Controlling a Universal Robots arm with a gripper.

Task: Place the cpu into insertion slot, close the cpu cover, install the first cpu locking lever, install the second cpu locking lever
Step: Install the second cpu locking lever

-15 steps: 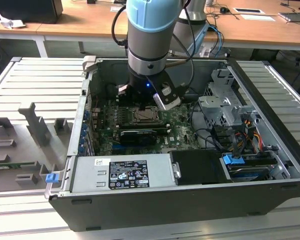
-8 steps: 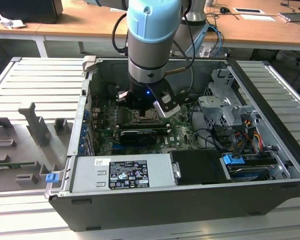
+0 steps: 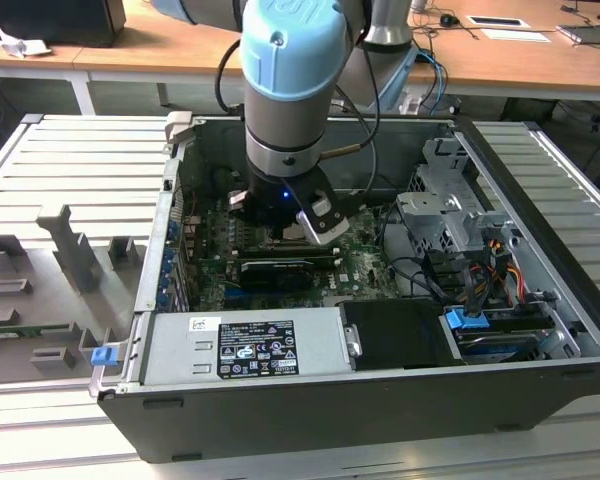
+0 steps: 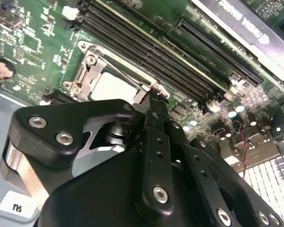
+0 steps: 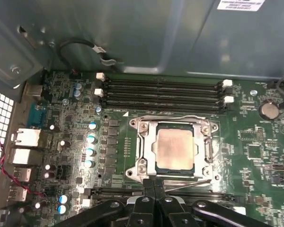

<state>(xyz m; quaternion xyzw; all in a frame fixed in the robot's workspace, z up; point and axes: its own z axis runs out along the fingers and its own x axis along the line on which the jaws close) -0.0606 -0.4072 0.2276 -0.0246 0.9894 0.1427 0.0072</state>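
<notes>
Open PC case (image 3: 540,330) lying on its side on a ribbed metal bench, seen from above in the exterior view. Robot arm (image 3: 292,75) w/ pale blue joint reaches straight down into the case; its gripper (image 3: 298,232) sits low over the green motherboard (image 3: 365,262), roughly mid-board. Power supply (image 3: 245,345) lies along the case's near wall, drive bay w/ coloured cables toward the exterior view's right.

In the first wrist view, the cpu (image 5: 175,147) lies flat in its socket, silvery-tan top facing up. The cpu cover (image 5: 146,144) is down around it, its frame bordering the chip on all sides, square opening showing the chip. A thin lever (image 5: 187,185) runs along the socket edge nearest the gripper (image 5: 154,182). Black fingers (image 5: 148,189) are together, tips pressed side by side w/ no gap, holding nothing, just at that socket edge by the lever. Four RAM slots (image 5: 163,92) lie on the socket's far side, beyond them the grey case wall.

In the second wrist view, the gripper body is close up, fingertip (image 4: 154,101) right at the cover's edge; whether it touches the lever can't be told.
</notes>
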